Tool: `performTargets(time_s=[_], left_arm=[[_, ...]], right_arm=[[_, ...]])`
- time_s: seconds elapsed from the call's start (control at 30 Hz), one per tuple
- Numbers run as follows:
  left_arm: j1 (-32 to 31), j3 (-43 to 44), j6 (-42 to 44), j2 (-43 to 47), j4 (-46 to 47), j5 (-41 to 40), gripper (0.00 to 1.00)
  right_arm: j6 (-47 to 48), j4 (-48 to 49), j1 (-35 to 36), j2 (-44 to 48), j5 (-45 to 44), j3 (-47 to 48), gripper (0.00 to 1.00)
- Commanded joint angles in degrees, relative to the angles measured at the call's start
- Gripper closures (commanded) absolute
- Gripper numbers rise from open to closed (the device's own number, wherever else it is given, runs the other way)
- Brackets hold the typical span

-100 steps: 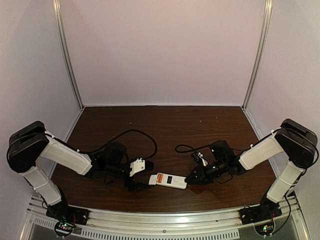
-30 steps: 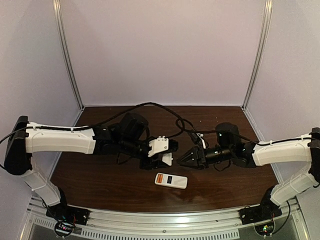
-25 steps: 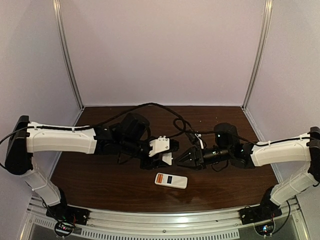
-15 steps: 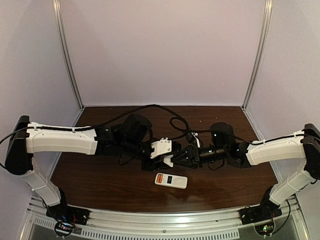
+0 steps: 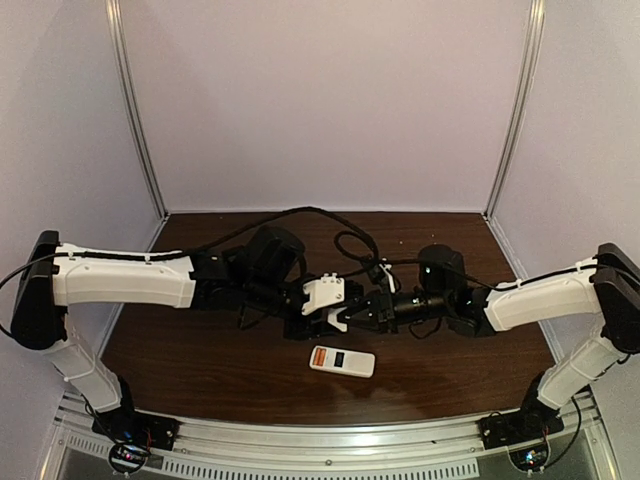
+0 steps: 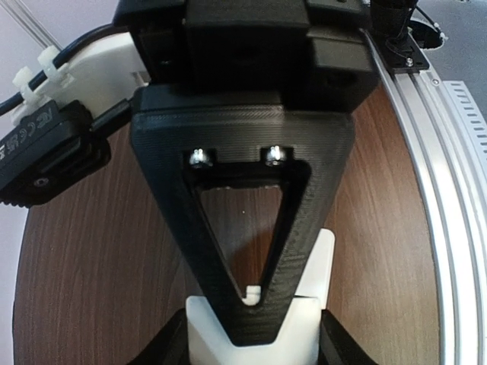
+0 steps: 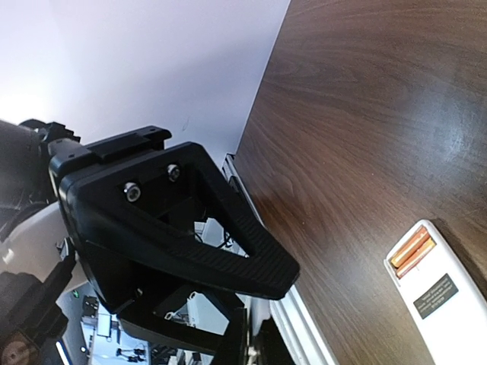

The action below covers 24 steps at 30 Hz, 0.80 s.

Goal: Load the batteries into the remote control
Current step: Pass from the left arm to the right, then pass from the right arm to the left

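Observation:
The remote control point(image 5: 342, 361) lies back up on the table, and orange batteries point(image 5: 320, 356) show in its open slot. In the right wrist view the remote control point(image 7: 445, 296) is at the lower right, batteries point(image 7: 411, 251) at its end. Above and behind it, my left gripper point(image 5: 318, 324) is shut on a small white cover piece point(image 5: 337, 319). My right gripper point(image 5: 352, 316) meets it tip to tip, its jaws closed on the same cover. In the left wrist view the cover point(image 6: 319, 266) sits in my left gripper point(image 6: 251, 351), with that gripper's black finger point(image 6: 175, 220) pressed over it.
Black cables point(image 5: 310, 212) loop over the back of the brown table point(image 5: 200, 370). Purple walls enclose three sides. An aluminium rail point(image 5: 330, 440) runs along the near edge, also seen as the rail point(image 6: 449, 228) in the left wrist view.
The right gripper moved left to the cover in the left gripper and closed its jaws on it. The left arm rose and moved toward the middle. The remote has not moved.

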State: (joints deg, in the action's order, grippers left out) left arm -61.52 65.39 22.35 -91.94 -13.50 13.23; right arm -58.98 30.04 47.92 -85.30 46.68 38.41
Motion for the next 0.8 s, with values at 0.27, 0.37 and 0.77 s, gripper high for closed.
performTargets(time_s=[0.27,0.37,0.77], left_arm=[[0.0,-12.1,-0.7,12.5,16.8,0.2,0.03],[0.0,-16.0,-1.7,16.9,22.1,1.8,0.03],[-0.1,-19.9,0.2,22.0,28.0,11.3,0.03]], right_arm=[[-6.1,15.5,-0.1,0.4,3.2,-3.0,1.0],[-7.9,19.9,-0.1,0.4,4.2,-3.5,1.0],[-14.4,35.9,0.1,-1.2,7.6,-3.5,1.0]])
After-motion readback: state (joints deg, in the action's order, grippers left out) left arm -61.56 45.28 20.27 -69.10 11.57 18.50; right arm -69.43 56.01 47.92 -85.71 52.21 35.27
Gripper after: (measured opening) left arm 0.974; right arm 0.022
